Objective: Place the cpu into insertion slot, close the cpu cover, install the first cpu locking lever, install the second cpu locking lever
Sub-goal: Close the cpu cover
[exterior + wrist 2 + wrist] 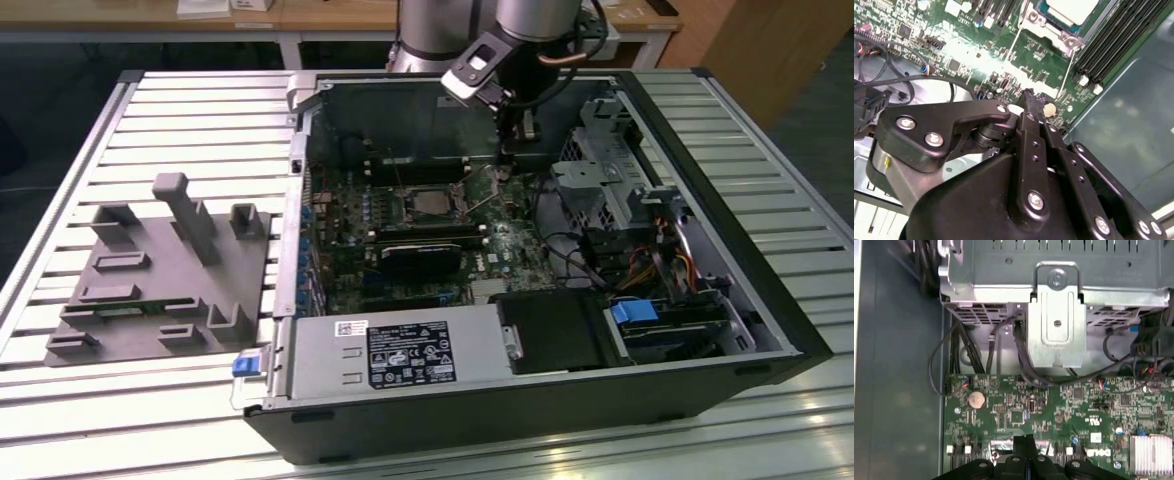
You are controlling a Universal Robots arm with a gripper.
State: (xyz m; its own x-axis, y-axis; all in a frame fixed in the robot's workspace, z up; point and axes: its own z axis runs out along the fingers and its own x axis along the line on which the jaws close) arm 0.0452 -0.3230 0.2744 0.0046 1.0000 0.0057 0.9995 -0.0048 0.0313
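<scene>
The gripper (1029, 96) has both fingers pressed flat together with nothing visible between them. Its tip stands just above the green motherboard (1039, 62), beside the socket area. In the exterior view the gripper (505, 165) hangs to the exterior view's right of the cpu (424, 206), near it but apart. The cpu (1070, 9), pale silver and flat, sits in the insertion slot (396, 206). The cpu cover (1051, 31), a silvery frame, lies around it.

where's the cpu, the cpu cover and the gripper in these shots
cpu (1070, 7): second wrist view, on its pale metal top.
cpu cover (1051, 30): second wrist view, on its silvery frame edge.
gripper (1029, 97): second wrist view, between its fingertips.
</scene>
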